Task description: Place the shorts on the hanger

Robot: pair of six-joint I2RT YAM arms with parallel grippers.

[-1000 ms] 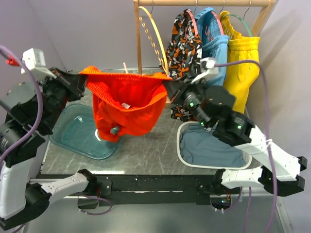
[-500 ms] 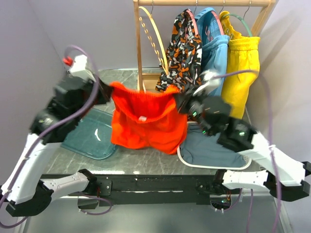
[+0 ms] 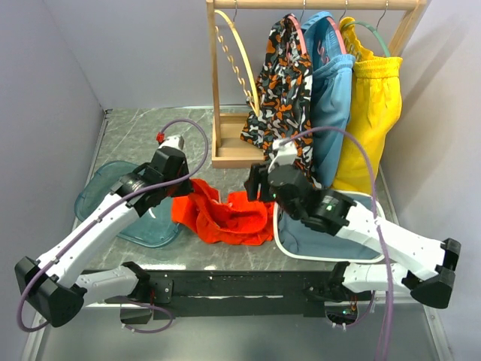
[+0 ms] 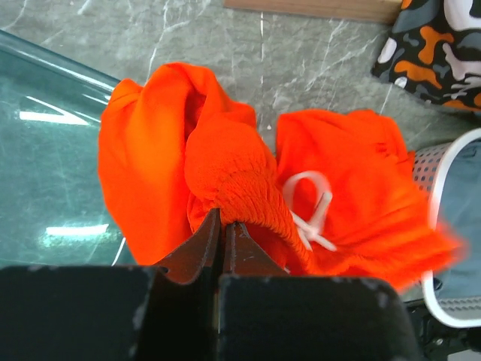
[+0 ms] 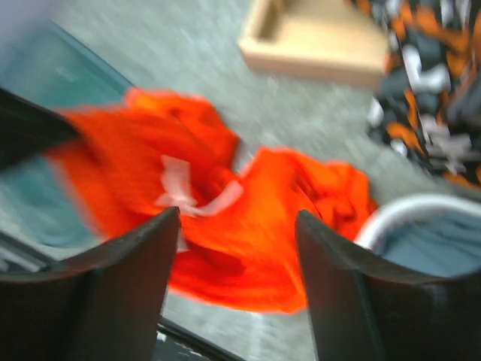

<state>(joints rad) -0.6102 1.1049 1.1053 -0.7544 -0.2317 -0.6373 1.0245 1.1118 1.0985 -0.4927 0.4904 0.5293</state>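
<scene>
The orange-red shorts (image 3: 225,218) lie crumpled on the table between the two arms. My left gripper (image 3: 179,197) is shut on their gathered waistband (image 4: 240,177) at the heap's left end; the left wrist view shows the jaws (image 4: 224,222) pressed together on the fabric. My right gripper (image 3: 254,194) hovers over the heap's right end, open, and the shorts (image 5: 301,195) lie blurred below the gap with nothing between the fingers (image 5: 237,218). The tan wooden hoop hanger (image 3: 242,64) hangs bare at the left end of the rack, well above and behind the shorts.
A teal see-through tray (image 3: 105,199) lies left of the shorts. A white-rimmed basket (image 3: 279,239) holding grey-blue cloth sits to their right. The rack's wooden base (image 3: 231,150) stands behind. Patterned shorts (image 3: 282,83), blue shorts (image 3: 334,90) and yellow shorts (image 3: 372,98) hang on the rack.
The shorts, stretched in the air between both grippers before, have come down into a heap on the table. My right gripper has let go and opened. The left arm swung down and right, still gripping.
</scene>
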